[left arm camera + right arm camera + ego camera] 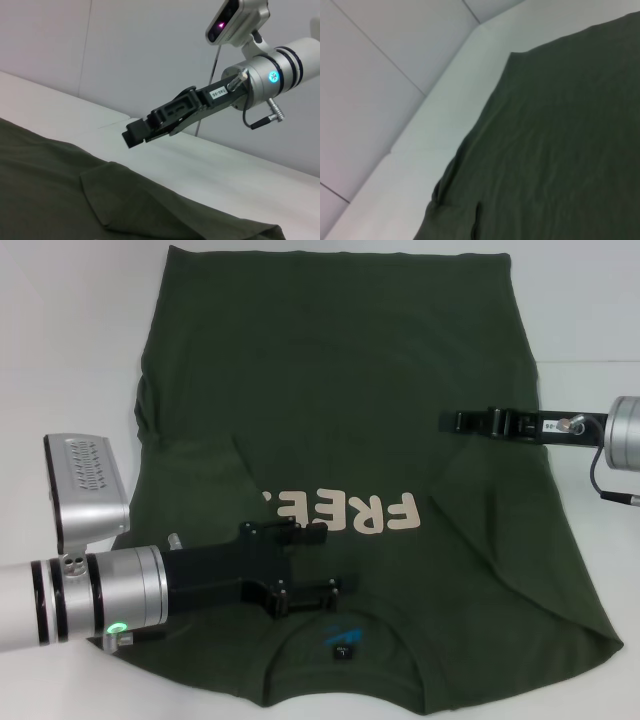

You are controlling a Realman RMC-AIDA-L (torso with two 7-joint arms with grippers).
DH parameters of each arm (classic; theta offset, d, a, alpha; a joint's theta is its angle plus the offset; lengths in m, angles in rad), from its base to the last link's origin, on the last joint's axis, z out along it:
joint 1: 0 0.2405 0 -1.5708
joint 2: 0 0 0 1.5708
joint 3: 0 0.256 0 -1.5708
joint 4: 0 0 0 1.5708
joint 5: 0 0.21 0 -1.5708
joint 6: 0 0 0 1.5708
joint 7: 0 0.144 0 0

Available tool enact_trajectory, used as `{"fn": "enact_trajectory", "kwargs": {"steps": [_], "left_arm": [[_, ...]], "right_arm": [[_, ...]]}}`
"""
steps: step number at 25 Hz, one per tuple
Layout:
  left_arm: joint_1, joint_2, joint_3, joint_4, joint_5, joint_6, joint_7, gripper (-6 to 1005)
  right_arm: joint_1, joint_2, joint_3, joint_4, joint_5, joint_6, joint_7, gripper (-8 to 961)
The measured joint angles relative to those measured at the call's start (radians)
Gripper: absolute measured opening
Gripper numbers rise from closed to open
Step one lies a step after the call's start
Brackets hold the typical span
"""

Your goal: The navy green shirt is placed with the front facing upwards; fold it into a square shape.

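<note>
- Navy green shirt point(340, 420): sleeves look folded in; lengthwise fold pending, I think.
- Left gripper point(318, 560) over the lettering, jaws apart, empty.
- Right gripper point(455, 421) at the right edge, apparently closed, holding nothing.
- Next: pinch collar end, carry towards hem.

The navy green shirt point(340, 410) is matt cloth on a smooth white table point(70, 350).

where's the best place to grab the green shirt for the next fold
Probably the collar end of the navy green shirt; both sleeves already look folded in over the chest. The right gripper hovers over the shirt at the right edge, so it would have to move over to pinch the collar end. The left gripper is over the chest lettering.
</note>
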Motion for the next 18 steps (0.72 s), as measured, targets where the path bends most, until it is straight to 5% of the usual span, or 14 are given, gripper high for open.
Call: {"fn": "enact_trajectory", "kwargs": {"steps": [10, 18], "left_arm": [[-0.002, 0.000, 0.000, 0.001, -0.011, 0.000, -0.006, 781], [-0.001, 0.002, -0.001, 0.015, -0.015, 0.013, -0.038, 780]], "right_arm": [[-0.076, -0.051, 0.023, -0.012, 0.101, -0.073, -0.005, 624], [-0.126, -0.047, 0.029, -0.008, 0.160, -0.132, -0.084, 792]]}}
